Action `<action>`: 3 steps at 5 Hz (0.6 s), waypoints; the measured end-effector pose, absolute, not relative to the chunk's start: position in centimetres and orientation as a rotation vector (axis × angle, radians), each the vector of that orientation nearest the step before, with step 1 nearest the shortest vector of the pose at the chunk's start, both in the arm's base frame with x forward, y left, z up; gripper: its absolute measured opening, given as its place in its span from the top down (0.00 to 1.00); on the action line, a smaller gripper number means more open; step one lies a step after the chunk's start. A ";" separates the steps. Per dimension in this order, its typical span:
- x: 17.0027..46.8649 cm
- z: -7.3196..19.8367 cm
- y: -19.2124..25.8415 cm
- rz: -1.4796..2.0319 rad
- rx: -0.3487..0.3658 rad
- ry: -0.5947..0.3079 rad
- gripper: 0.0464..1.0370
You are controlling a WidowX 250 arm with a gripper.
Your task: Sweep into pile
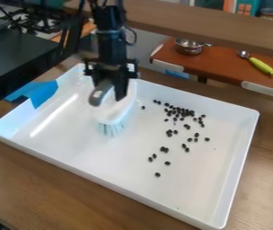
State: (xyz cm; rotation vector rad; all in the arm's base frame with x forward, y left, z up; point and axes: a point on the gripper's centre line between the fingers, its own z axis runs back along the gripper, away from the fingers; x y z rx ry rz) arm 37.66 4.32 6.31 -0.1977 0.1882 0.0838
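Observation:
The black gripper [111,85] hangs over the upper left part of the white tray [61,150], closed around the handle of a white brush [113,108]. The brush's pale bristles point down near the tray floor, left of the beans. Many small black beans [178,111] lie scattered over the tray's right half, densest toward the back. A few lie farther forward, with one bean [157,174] nearest the front and one [143,107] close to the brush's right side.
Blue tape [36,93] covers the tray's left rim. Behind stands a brown shelf [217,64] holding a metal pot [189,46] and a green-handled scoop [261,66]. A black surface [13,56] and a stove [40,20] are at the upper left.

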 end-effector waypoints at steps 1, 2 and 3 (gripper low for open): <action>37.8 6.4 2.2 0.088 -0.236 0.200 0.55; 38.5 6.5 -0.8 0.077 -0.268 0.209 0.55; 39.2 6.5 -3.6 0.079 -0.293 0.211 0.55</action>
